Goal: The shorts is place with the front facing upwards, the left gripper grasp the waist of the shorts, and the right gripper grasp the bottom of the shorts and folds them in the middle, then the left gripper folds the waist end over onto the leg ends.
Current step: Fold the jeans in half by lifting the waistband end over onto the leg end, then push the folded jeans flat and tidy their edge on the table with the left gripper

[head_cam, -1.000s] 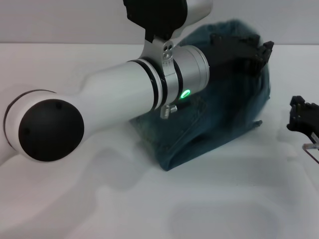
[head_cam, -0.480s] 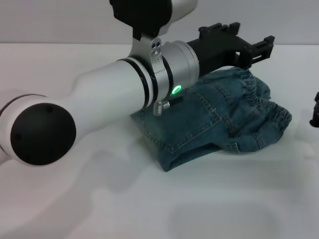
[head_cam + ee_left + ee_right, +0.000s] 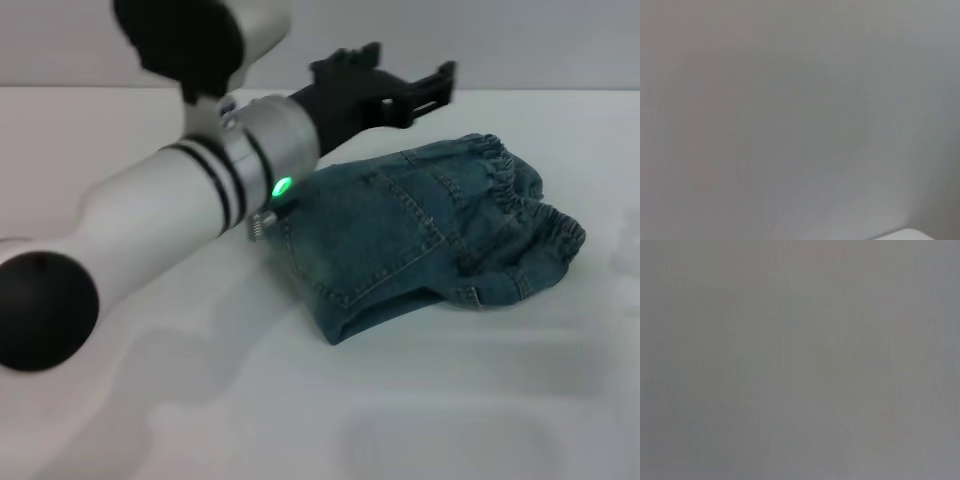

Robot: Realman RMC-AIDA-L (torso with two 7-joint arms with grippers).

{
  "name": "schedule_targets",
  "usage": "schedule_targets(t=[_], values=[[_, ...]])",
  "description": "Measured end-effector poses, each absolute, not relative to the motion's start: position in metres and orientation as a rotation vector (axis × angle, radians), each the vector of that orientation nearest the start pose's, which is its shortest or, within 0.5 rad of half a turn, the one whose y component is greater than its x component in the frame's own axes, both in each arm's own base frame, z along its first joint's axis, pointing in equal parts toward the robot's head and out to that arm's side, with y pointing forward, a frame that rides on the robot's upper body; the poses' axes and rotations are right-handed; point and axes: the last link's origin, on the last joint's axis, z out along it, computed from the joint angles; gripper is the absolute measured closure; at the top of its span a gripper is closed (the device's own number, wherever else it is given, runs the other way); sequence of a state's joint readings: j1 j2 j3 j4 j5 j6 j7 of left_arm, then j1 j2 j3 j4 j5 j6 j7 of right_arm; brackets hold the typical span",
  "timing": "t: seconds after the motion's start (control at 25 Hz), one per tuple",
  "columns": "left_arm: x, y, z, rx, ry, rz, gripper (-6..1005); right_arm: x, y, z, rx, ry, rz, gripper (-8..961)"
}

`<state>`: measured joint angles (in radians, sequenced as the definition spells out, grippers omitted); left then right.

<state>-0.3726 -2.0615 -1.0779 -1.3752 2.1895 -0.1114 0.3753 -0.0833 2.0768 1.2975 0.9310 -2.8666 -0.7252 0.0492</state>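
Item one, nearest me: the denim shorts (image 3: 420, 235), folded into a compact bundle right of the tabletop's (image 3: 420, 420) centre, elastic waistband (image 3: 520, 205) uppermost at its right end. I judged both folds finished. Item two, beyond: the left gripper (image 3: 425, 85), raised clear, carrying nothing; finger spread I could not tell. Right gripper unseen.

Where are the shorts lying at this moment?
In the head view, the shorts lie folded on the white table, right of centre, just below the left pincer, which hangs above their far edge without touching them.
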Motion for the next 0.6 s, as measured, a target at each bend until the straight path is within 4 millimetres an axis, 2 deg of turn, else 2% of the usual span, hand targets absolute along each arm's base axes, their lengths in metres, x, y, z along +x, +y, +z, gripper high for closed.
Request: schedule_targets(t=[0.16, 0.44, 0.6], values=[[-0.119, 0.353, -0.067, -2.128, -0.75, -0.742, 140, 0.324, 0.277, 0.017, -1.468, 0.591, 0.681, 936], [-0.147, 0.339, -0.071, -2.085, -0.76, -0.691, 139, 0.329, 0.273, 0.015, -1.449, 0.628, 0.68, 895], [-0.159, 0.316, -0.084, -2.082, -0.761, -0.675, 142, 0.335, 0.266, 0.014, -1.44, 0.641, 0.678, 761]])
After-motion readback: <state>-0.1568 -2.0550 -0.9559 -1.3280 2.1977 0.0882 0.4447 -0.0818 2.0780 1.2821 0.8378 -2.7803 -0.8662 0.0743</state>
